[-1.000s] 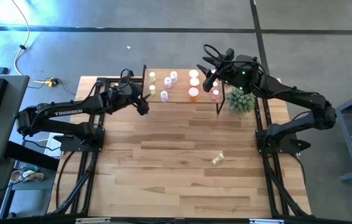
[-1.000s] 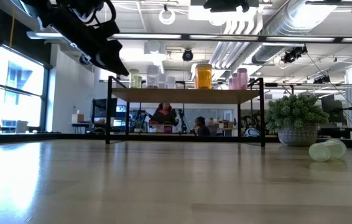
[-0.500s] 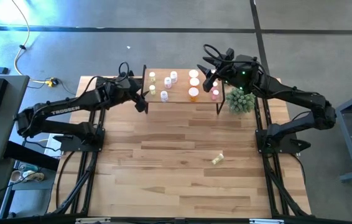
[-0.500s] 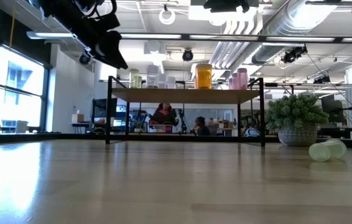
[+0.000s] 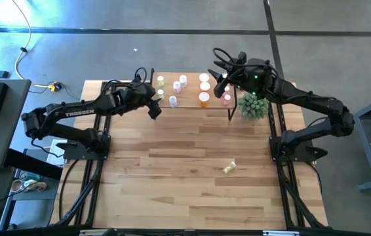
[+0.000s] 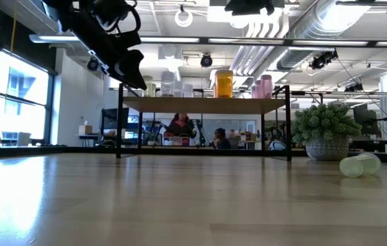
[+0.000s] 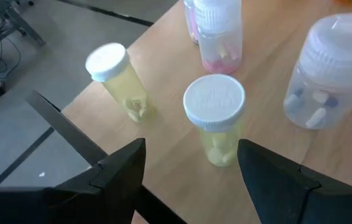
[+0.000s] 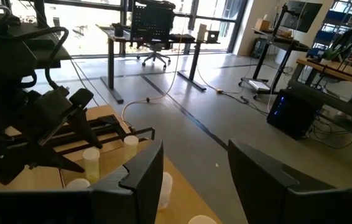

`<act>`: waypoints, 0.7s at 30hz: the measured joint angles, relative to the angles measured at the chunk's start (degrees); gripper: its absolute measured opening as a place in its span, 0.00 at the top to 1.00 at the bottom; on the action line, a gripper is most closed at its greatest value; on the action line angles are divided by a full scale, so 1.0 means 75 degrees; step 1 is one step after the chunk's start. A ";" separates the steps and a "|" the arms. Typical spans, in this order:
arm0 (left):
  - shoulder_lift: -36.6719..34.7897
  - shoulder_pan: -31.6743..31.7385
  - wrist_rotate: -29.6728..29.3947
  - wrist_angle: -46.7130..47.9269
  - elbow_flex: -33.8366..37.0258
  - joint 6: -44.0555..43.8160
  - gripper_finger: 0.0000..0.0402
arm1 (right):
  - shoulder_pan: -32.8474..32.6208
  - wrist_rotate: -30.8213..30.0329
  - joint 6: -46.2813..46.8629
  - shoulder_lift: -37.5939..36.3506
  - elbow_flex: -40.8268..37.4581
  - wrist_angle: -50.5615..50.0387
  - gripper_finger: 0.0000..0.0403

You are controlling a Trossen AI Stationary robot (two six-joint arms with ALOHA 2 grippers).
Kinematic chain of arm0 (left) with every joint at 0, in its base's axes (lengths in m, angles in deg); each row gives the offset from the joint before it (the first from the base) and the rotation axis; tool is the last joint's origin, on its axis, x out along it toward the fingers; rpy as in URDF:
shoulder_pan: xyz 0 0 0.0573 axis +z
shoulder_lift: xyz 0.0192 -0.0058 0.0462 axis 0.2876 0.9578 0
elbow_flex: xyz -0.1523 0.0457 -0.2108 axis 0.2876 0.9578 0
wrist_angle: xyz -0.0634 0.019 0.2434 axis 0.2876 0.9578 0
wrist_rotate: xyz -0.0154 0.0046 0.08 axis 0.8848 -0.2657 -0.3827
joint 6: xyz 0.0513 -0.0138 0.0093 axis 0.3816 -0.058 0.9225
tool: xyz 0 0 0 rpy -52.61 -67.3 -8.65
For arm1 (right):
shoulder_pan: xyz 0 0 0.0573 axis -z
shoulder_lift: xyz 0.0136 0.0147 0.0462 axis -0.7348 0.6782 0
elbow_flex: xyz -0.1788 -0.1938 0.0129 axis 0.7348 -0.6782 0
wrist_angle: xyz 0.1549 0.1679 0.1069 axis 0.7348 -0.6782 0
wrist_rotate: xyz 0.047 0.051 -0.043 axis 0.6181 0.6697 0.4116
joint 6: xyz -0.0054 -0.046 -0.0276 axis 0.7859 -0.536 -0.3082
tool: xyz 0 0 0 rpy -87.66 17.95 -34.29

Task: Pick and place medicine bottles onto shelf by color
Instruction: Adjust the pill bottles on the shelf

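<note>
Since our left claw (image 7: 191,168) hovers open and empty over the shelf's (image 5: 189,103) left corner, facing a light, smooth, tippable yellow bottle (image 7: 215,121), we would pinch its body under the white cap, while the right claw (image 8: 194,171) waits open above the shelf's right end.

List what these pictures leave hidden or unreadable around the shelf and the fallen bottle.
- Low view: shelf top is edge-on, so bottle rows overlap; the left gripper covers its left end.
- High view: the right gripper overhangs the pink bottles.
- High view: the fallen bottle is too small to read its contents.
- Left wrist view: the clear bottle is cut by the edge.
</note>
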 joint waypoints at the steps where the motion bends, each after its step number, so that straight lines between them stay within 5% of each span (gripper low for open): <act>1: 0.0006 0.0000 -0.0006 -0.0056 0.0000 0.0003 0.39 | 0.0000 -0.0002 0.0000 0.0000 0.0000 -0.0026 0.57; 11: 0.0017 0.0000 -0.0656 -0.0268 0.0000 0.0001 0.39 | 0.0000 -0.0002 0.0000 0.0003 0.0000 -0.0088 0.57; 21: 0.0002 -0.0031 -0.0403 -0.0195 0.0000 -0.0005 0.39 | -0.0003 -0.0002 0.0007 0.0003 0.0000 -0.0113 0.57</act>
